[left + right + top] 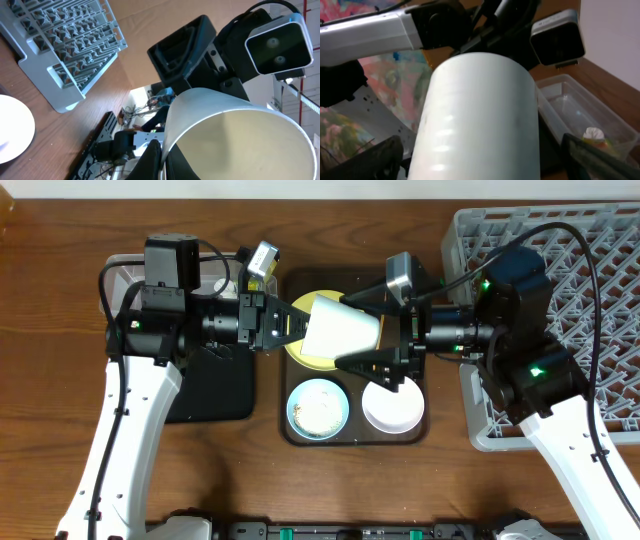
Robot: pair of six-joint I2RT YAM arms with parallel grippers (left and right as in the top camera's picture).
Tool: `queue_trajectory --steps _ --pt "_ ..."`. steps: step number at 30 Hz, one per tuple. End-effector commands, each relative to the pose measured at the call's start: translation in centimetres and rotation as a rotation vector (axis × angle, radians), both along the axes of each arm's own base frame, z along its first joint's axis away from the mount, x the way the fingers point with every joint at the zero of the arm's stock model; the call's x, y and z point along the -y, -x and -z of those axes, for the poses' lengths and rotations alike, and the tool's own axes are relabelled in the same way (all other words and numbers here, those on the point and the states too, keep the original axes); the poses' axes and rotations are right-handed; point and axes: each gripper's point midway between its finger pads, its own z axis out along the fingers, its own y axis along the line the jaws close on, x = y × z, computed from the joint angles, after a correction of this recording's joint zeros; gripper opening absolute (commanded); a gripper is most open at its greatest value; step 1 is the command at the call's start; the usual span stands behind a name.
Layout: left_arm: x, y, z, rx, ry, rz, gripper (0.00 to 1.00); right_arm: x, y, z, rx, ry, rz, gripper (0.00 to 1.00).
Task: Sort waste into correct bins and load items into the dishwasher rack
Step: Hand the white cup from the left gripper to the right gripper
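While left claw (300, 328) pinches rim of small white cup (480, 120), right claw (345, 330) gapes wide, fingers (365, 361) flanking cup's far end; yellow plate (308, 358) beneath both claws; dishwasher rack (600, 270) behind right claw.

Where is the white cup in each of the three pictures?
Overhead: the white cup lies on its side in the middle, over the yellow plate.
Left wrist: the cup fills the lower right, its open mouth facing the camera.
Right wrist: the cup fills the middle, side on.
Landmark: the grey rack is at the right overhead and top left in the left wrist view; the right wrist view does not show it.
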Motion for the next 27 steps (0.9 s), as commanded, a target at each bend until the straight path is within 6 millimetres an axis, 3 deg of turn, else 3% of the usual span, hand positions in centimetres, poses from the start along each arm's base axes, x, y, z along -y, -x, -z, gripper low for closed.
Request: queue_trajectory --steps 1,15,22,27 --pt "0.0 0.4 -0.6 -0.004 0.020 0.020 0.06 -0.3 1.1 -0.9 0.025 -0.018 -0.047 0.91" --pt "0.0 0.2 -0.9 0.033 0.024 0.020 0.06 -0.4 1.0 -0.3 -0.007 -0.007 -0.053 0.92" --pt "0.1 0.1 -1.0 0.051 0.026 0.020 0.06 -1.2 1.8 -0.2 -0.012 -0.005 -0.086 0.84" --pt "0.1 0.1 -1.0 0.050 0.026 0.020 0.06 -1.7 1.5 0.3 -0.011 -0.001 -0.093 0.69"
